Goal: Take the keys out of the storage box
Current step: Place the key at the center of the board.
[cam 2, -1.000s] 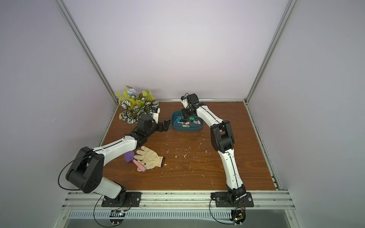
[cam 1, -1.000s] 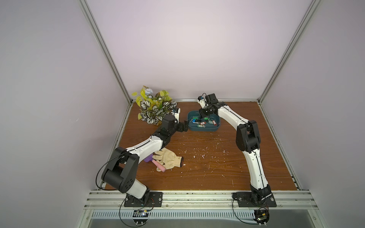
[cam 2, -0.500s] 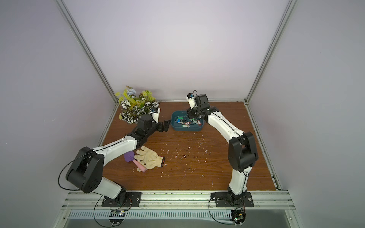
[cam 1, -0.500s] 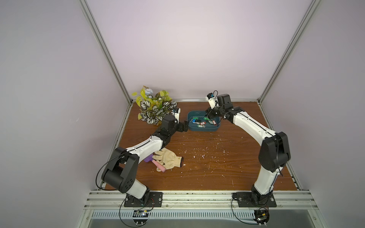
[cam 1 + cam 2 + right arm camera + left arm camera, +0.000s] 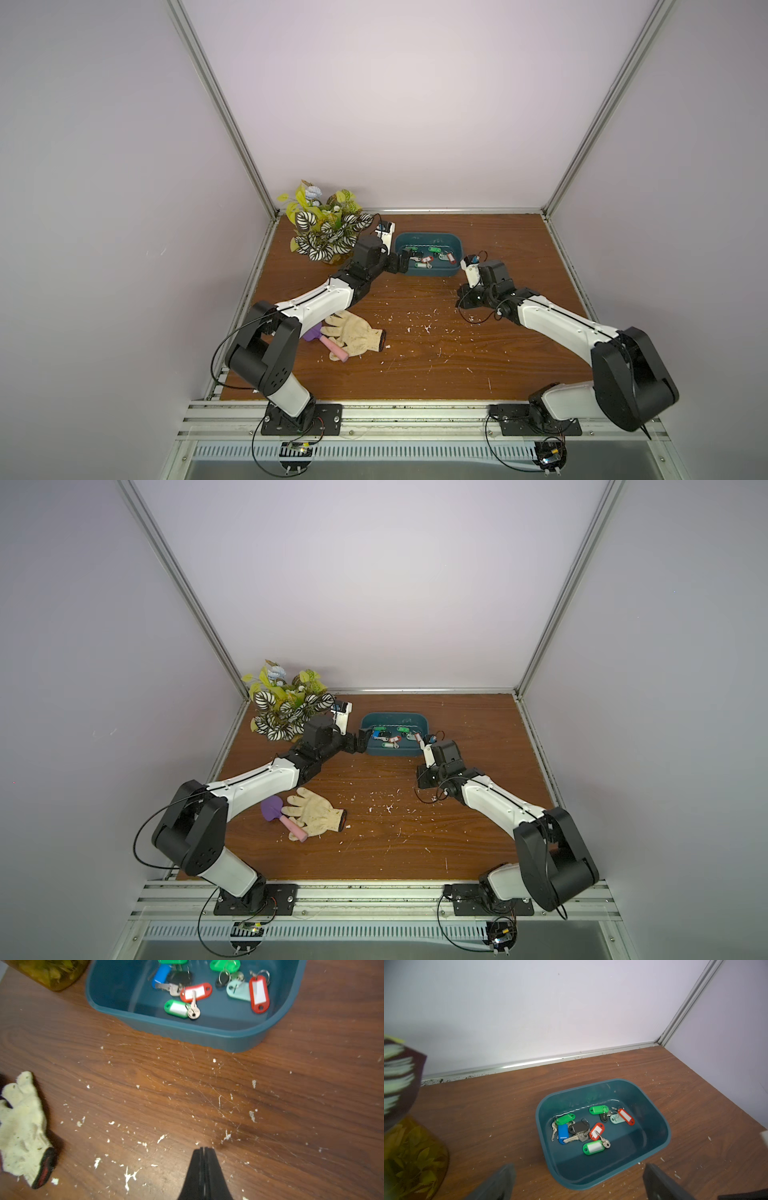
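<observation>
Pale lilac walls with aluminium corner posts close in a brown wooden table (image 5: 415, 374), and the storage box (image 5: 432, 272) sits on it toward the back, near the middle and a little off the rear wall. All the keys (image 5: 579, 1127) lie inside on the box floor: three green tags, two red, one blue, one pale teal and two black, loosely bunched, with a strip of bare floor along one long wall in the left wrist view. The box walls are low and the rim is uncovered. The left gripper (image 5: 400, 262) is at the box's left short end, its fingers (image 5: 504, 1180) spread wide apart, well above the rim; they do not touch the wall. The right gripper (image 5: 204, 1150) hangs low over the table in front of the box's right corner, clear of the box, its fingers pressed together tip to tip; contact with the wood cannot be told. In both top views, bare wood runs right of the box and across the front middle, strewn with white flecks (image 5: 415, 328). A leafy potted plant (image 5: 324, 232) crowds the back left corner, just behind the left arm's wrist. Nearer the front left, a cream glove (image 5: 316, 812) lies under the pink handle of a purple trowel (image 5: 272, 808), partly under the left arm.
</observation>
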